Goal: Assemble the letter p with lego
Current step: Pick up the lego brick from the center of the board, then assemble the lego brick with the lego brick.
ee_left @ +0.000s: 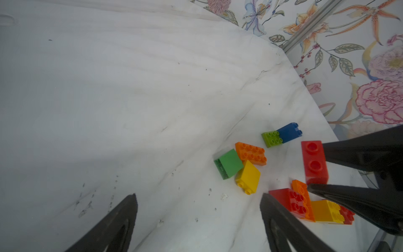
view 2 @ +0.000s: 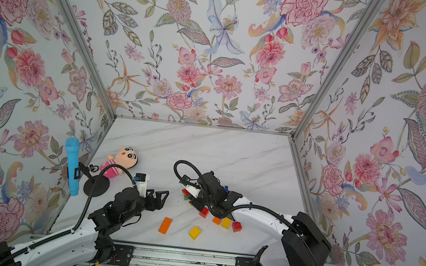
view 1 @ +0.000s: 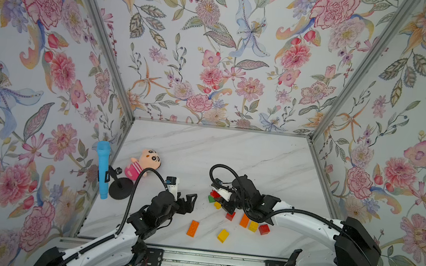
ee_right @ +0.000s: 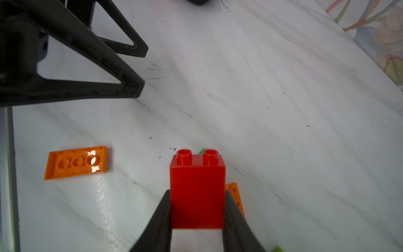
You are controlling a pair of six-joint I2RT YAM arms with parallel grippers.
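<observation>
The lego lies loose on the marble table point(view 1: 244, 153). My right gripper point(ee_right: 197, 193) is shut on a tall red brick point(ee_right: 197, 192), studs pointing away from the jaws; in a top view this red brick point(view 1: 215, 194) hangs just above a green brick point(view 1: 211, 198) and a yellow one point(view 1: 217, 205). My left gripper point(ee_left: 198, 196) stands open and empty, to the left of the pile point(view 1: 191, 203). Orange point(ee_left: 251, 153), lime point(ee_left: 271, 138) and blue point(ee_left: 289, 132) bricks lie beyond it. An orange flat brick point(view 1: 192, 228) and a yellow brick point(view 1: 223, 235) lie nearer the front.
A pink plush doll point(view 1: 145, 163) lies at the back left. A blue microphone point(view 1: 102, 169) on a black stand point(view 1: 120, 188) is by the left wall. More red, orange and yellow bricks point(view 1: 253, 226) sit under my right arm. Floral walls close three sides.
</observation>
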